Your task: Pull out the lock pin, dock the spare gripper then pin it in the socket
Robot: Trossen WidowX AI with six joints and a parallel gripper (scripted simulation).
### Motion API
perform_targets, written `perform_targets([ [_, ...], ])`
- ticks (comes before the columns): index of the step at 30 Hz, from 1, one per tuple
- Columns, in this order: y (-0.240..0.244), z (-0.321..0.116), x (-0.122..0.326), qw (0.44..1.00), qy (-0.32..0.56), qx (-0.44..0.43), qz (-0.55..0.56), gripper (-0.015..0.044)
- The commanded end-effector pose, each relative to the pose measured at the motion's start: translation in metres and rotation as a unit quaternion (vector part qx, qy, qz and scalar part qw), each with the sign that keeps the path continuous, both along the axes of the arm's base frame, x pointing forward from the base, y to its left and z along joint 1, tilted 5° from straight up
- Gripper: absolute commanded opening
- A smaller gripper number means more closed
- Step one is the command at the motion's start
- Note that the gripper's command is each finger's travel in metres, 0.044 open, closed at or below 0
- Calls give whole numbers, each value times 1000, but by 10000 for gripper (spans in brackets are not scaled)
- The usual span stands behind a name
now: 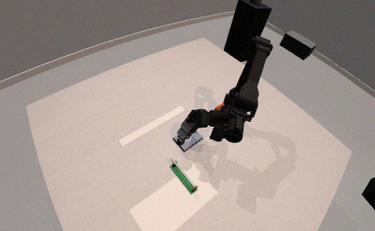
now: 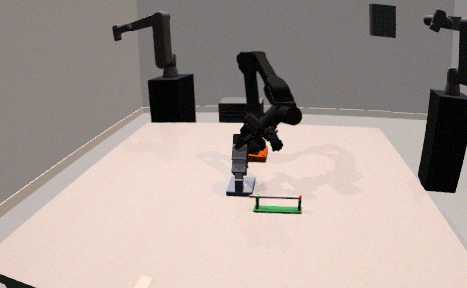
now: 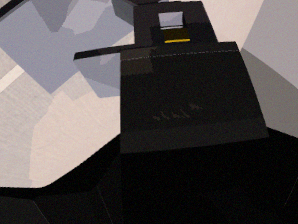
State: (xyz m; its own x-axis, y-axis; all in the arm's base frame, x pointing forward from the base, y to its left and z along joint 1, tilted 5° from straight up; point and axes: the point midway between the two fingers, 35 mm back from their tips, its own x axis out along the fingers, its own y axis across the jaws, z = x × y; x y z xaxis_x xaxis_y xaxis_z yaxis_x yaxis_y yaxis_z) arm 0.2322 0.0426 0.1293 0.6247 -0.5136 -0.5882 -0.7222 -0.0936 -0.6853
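Note:
My gripper (image 1: 192,122) (image 2: 241,142) is shut on the dark spare gripper (image 1: 185,131) (image 2: 239,153), whose black body fills the middle of the wrist view (image 3: 192,100). The spare gripper meets the top of the mount's socket (image 3: 147,30); how deep its spigot sits is hidden. A yellow strip (image 3: 177,40) shows low in the socket's window. The mount's blue-grey base plate (image 1: 194,141) (image 2: 247,185) (image 3: 40,55) lies flat below. The thin lock pin (image 2: 277,197) (image 1: 195,188) with its red end (image 2: 300,197) lies across the two posts of a green rack (image 1: 181,177) (image 2: 277,209), clear of the socket.
An orange block (image 1: 220,107) (image 2: 258,156) lies behind the mount, near the arm. The green rack is close in front of the mount. A pale strip (image 1: 152,126) and a pale patch (image 1: 174,206) show on the table. Other arms on black pedestals (image 2: 172,99) (image 2: 447,142) stand beyond the table.

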Motion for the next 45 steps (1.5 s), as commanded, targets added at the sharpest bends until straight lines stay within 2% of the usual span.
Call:
perform_targets([
  [1,0,0,0,1000,-1,1,0,0],
  [7,0,0,0,1000,-1,1,0,0],
  [24,0,0,0,1000,-1,1,0,440],
  [45,-10,20,-27,1000,15,-9,1,440],
])
